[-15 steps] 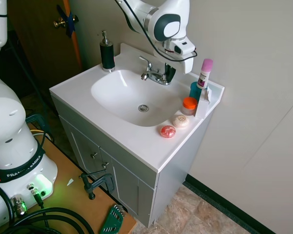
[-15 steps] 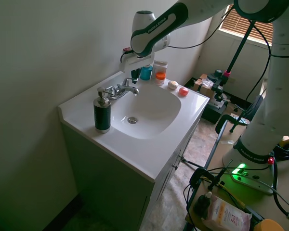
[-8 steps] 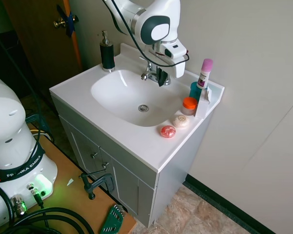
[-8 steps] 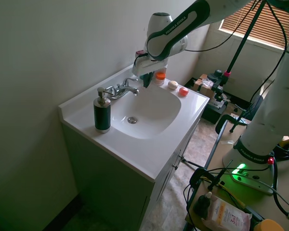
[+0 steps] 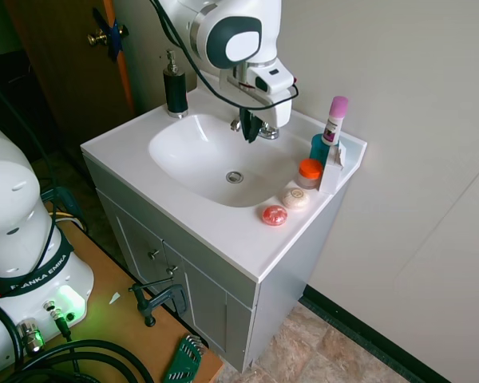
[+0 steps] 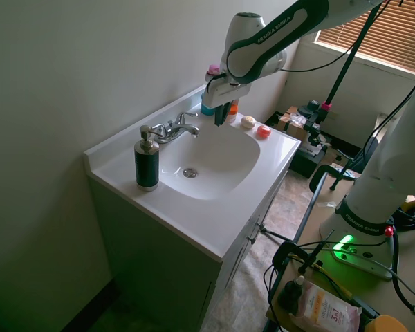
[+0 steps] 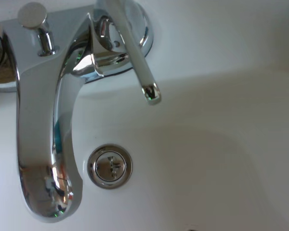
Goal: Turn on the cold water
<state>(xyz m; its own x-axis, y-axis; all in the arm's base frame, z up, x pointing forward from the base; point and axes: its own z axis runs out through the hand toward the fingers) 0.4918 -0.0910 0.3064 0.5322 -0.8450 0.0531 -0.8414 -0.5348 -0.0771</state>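
The chrome faucet (image 6: 176, 128) stands at the back of the white sink (image 5: 184, 171). My gripper (image 5: 251, 132) hangs just in front of it over the basin's back edge, hiding part of the faucet (image 5: 265, 132). In the second exterior view the gripper (image 6: 220, 117) is apart from the faucet, toward the bottles. Its dark fingers look shut on nothing. The wrist view shows the spout (image 7: 43, 144), one lever handle (image 7: 135, 62) swung out over the basin, and the drain (image 7: 110, 165). No water stream shows.
A black soap dispenser (image 5: 175, 86) stands at the sink's back left corner. A pink-capped bottle (image 5: 334, 120), a teal cup (image 5: 318, 148), an orange-lidded jar (image 5: 309, 171) and two round soaps (image 5: 284, 207) crowd the right rim. The wall runs close behind the faucet.
My gripper has swung from behind the faucet's right handle, forward and left, to over the basin's back edge. The arm's wrist has moved the same way.
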